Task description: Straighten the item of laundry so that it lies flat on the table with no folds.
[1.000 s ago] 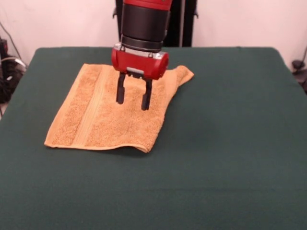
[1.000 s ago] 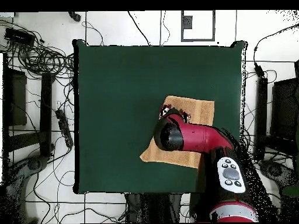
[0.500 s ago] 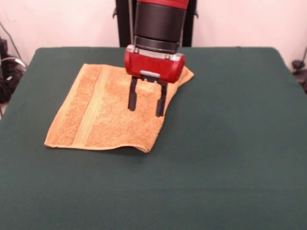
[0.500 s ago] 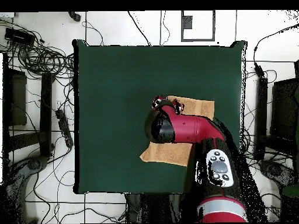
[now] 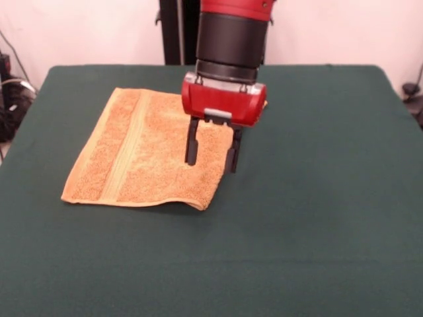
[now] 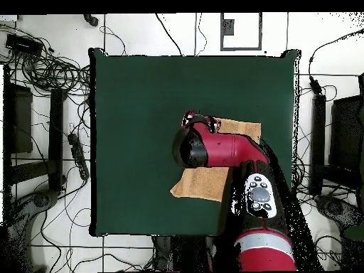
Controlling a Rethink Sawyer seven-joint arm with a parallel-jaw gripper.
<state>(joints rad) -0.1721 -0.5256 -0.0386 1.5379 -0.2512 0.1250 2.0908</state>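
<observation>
Pale wall [image 5: 79,30]; tiled floor [image 6: 178,32] strewn with cables [image 6: 53,71]

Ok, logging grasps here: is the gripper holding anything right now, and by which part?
Nothing is held. The gripper is open above the towel, near its right edge, with nothing between its fingers.

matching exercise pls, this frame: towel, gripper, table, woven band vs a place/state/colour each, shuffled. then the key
Things:
1. towel
2. gripper
3. table
4. woven band

Descriptions:
A. dark green, bears everything else
B. open, fingers pointing down at the towel's folded edge
C. flat stripe running the towel's width, on the side away from the gripper
D. orange-tan, doubled over, with a corner sticking out behind the gripper

Pairs: 1-D, 2-B, 3-A, 4-C
</observation>
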